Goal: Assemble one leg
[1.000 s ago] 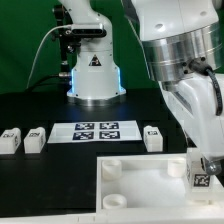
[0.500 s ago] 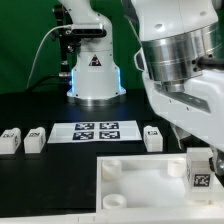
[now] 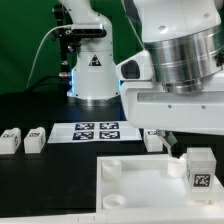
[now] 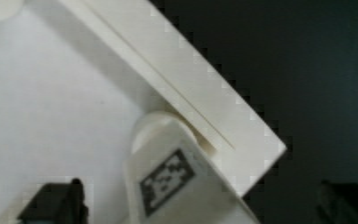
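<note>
One leg (image 3: 200, 169), a white block with a black-and-white marker, stands upright in the near right corner of the large white panel (image 3: 135, 185). In the wrist view the same leg (image 4: 165, 178) sits at the panel's corner (image 4: 87, 110). My gripper (image 4: 202, 203) is open, and its dark fingers (image 4: 51, 203) stand wide on either side of the leg without touching it. Two more legs (image 3: 10, 140) (image 3: 35, 139) lie at the exterior view's left. Another leg (image 3: 152, 140) is partly hidden behind the arm.
The marker board (image 3: 97, 131) lies behind the panel. The robot's base (image 3: 95, 75) stands at the back. The arm's bulky wrist (image 3: 180, 70) hangs over the right side of the table. Round sockets (image 3: 110, 167) show at the panel's left corners.
The arm has turned its hand at the leg. The leg was partly covered by the hand before and now stands free on the panel's corner.
</note>
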Controlling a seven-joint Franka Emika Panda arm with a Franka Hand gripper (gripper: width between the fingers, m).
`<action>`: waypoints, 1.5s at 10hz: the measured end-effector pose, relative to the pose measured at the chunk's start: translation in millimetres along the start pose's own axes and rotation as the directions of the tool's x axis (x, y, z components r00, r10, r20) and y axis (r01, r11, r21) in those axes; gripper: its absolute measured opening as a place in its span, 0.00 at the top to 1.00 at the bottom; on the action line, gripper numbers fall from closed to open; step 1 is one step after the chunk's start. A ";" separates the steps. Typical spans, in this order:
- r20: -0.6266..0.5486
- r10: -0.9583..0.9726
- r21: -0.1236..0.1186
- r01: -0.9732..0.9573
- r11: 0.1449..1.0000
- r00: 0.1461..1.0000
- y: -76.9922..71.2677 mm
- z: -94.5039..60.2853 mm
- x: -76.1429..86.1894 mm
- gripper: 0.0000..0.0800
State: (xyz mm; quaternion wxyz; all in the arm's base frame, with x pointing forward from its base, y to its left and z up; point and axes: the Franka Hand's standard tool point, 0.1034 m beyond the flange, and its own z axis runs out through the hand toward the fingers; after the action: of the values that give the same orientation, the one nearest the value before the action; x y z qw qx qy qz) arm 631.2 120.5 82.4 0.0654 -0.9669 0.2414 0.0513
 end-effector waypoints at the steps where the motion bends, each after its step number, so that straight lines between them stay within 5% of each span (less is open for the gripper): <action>1: 0.011 -0.232 -0.040 0.233 0.972 0.973 1.1 2.0 8.6 0.19; 2: 0.029 -0.390 -0.059 0.391 0.919 0.920 4.1 5.1 12.0 0.19; 5: 0.025 -0.339 -0.056 0.340 0.939 0.941 2.4 5.7 11.2 0.31; 6: 0.021 -0.244 -0.054 0.245 0.968 0.970 1.2 6.0 10.2 0.53; 7: 0.015 -0.143 -0.056 0.143 0.988 0.990 1.1 6.0 10.1 0.64; 10: 0.001 0.079 -0.058 -0.079 0.995 0.997 1.3 6.3 10.4 0.64; 11: -0.031 0.292 -0.028 -0.293 0.956 0.956 2.6 6.4 10.6 0.64; 13: -0.067 0.644 0.097 -0.637 0.764 0.762 5.4 7.6 3.1 0.64; 15: -0.034 0.798 0.136 -0.788 0.600 0.602 1.2 9.3 -1.5 0.64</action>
State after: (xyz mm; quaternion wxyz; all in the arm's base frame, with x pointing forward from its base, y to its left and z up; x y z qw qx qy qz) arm 628.7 121.6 73.2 0.0763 -0.7554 0.6506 0.0176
